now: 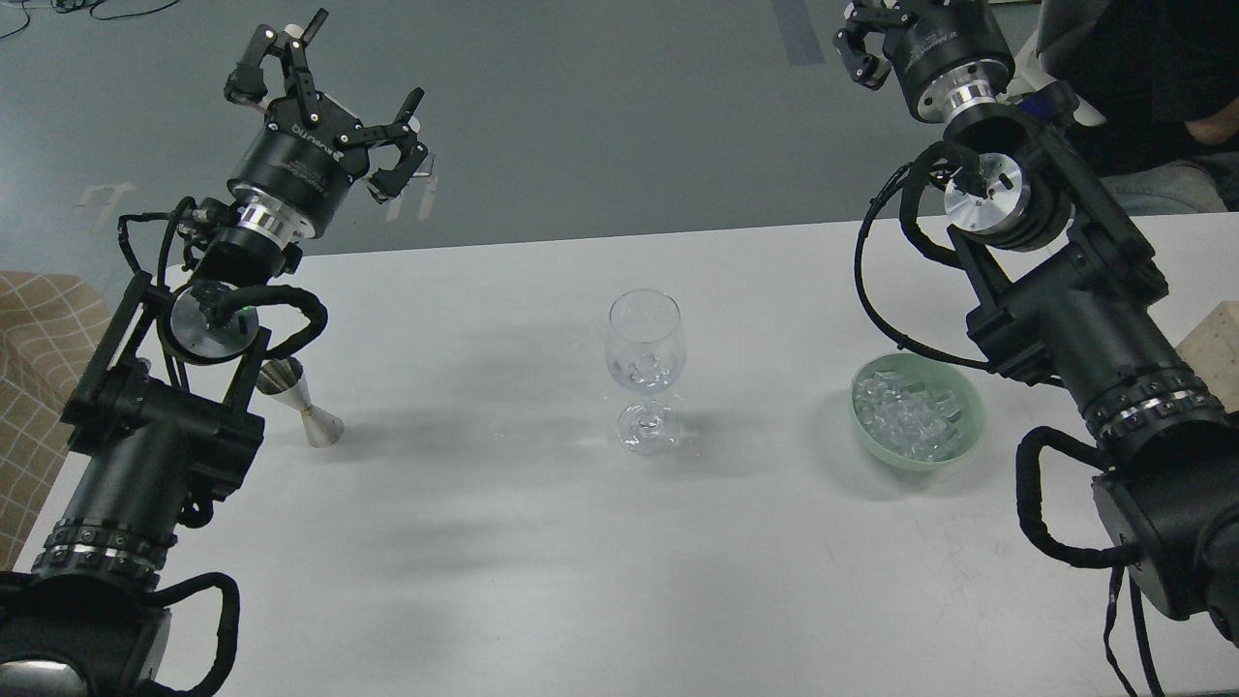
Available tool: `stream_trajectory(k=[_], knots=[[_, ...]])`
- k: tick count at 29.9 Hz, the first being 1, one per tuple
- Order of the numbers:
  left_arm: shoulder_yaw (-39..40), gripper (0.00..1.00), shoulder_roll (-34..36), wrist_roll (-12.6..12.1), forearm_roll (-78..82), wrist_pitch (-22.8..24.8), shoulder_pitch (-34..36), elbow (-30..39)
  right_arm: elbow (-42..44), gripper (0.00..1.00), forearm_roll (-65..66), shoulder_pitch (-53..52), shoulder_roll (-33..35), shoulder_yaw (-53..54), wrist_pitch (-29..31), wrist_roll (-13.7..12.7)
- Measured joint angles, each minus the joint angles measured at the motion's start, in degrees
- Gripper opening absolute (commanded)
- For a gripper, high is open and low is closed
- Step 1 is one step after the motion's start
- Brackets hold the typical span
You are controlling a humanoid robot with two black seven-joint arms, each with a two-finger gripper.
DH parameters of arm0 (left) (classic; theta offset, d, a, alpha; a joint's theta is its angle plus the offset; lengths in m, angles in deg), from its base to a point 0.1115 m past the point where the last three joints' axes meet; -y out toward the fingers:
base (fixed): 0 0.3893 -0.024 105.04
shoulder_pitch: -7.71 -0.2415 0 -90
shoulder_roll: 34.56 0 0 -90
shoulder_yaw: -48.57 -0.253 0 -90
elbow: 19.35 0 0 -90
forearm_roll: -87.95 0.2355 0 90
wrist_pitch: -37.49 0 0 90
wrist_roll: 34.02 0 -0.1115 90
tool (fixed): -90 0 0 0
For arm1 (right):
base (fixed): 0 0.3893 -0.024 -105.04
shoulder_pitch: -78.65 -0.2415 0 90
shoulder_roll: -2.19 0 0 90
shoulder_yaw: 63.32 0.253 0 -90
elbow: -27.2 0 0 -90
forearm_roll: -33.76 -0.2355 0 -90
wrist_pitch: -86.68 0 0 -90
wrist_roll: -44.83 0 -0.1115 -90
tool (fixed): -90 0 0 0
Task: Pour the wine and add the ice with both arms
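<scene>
A clear stemmed glass (646,334) stands mid-table with a few ice pieces (647,369) in its bowl; I cannot make out any wine in it. More ice (908,414) fills a pale green bowl (976,423) to the right. A silver jigger (308,414) stands at the left, partly behind my left arm. My left gripper (334,102) is open and empty, raised beyond the table's far edge. My right gripper (869,44) is high at the top right, cut off by the frame edge, far from the bowl.
The white table (503,542) ends at a far edge in front of grey floor. A person in dark clothes (1142,77) sits at the top right behind my right arm. A checked cloth (39,319) lies off the table's left side. A pale block (1215,353) sits at the right edge.
</scene>
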Motion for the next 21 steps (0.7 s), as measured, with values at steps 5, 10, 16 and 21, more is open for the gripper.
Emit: stream_trajectory(k=[5, 10, 16, 21], knots=[[0.0, 0.98, 0.0, 0.5, 0.2, -0.2, -0.2, -0.1, 0.0, 1.0, -0.1, 0.0, 0.0, -0.1, 0.0, -0.2], [0.0, 0.98, 0.6, 4.3, 0.8, -0.2, -0.2, -0.1, 0.0, 1.0, -0.1, -0.1, 0.0, -0.1, 0.0, -0.1], [-0.1, 0.98, 1.3, 8.8, 0.5, -0.4, -0.2, 0.0, -0.3, 1.0, -0.1, 0.0, 0.0, 0.0, 0.0, 0.0], [-0.1, 0.98, 1.3, 9.2, 0.2, -0.7, -0.3, -0.2, -1.0, 1.0, -2.1, 0.2, 0.0, 0.3, 0.0, 0.1]])
